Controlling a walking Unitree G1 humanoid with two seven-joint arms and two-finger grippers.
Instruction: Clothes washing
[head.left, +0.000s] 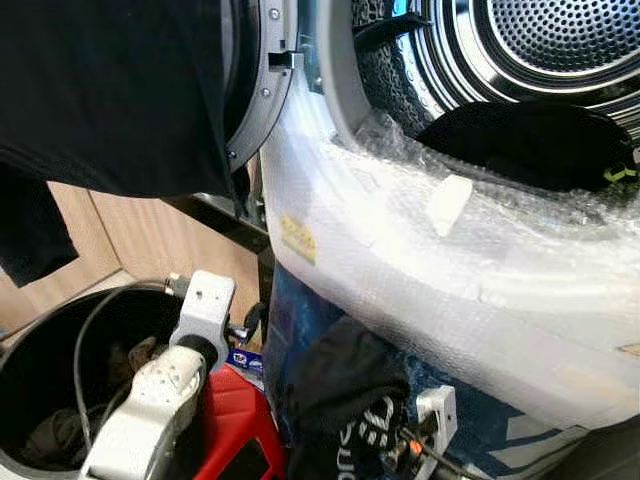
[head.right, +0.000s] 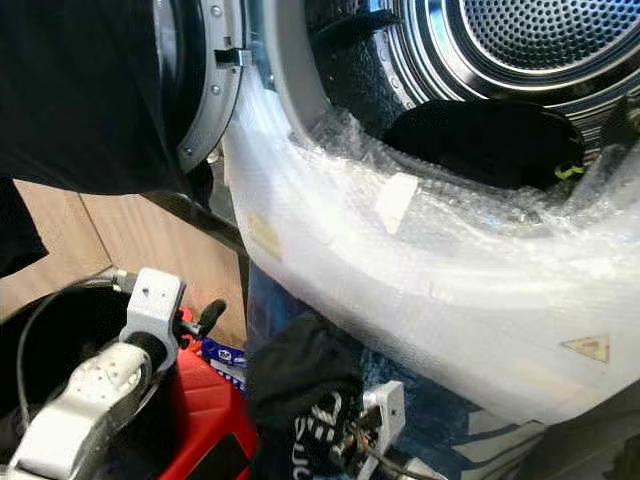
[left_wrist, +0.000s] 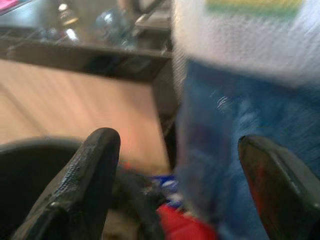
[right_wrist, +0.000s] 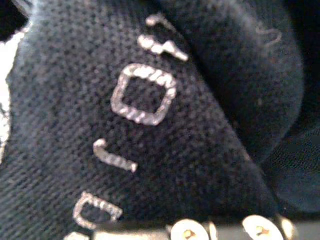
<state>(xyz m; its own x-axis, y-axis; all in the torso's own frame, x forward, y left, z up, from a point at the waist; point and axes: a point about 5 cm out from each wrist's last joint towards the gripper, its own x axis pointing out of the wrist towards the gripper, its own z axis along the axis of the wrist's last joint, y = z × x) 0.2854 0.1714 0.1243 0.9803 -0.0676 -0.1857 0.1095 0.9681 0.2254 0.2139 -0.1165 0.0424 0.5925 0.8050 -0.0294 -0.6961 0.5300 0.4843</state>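
Polished, perforated metal on the washer drum (head.left: 560, 40), mirror-bright at its ribs. Clear bubble wrap (head.left: 420, 260), crinkled and glossy, over the white front of the machine. Matt black cloth for the garment in the drum (head.left: 520, 140) and the hanging garment (head.left: 110, 90). Coarse dark knit with raised pale stitched lettering on the garment at the right wrist (right_wrist: 150, 125). Pale wood-grain panel (head.left: 150, 235), smooth. Glossy red plastic (head.left: 235, 420). Black rubbery textured left gripper fingers (left_wrist: 85, 185). Smooth white surface on the left arm (head.left: 160, 390).
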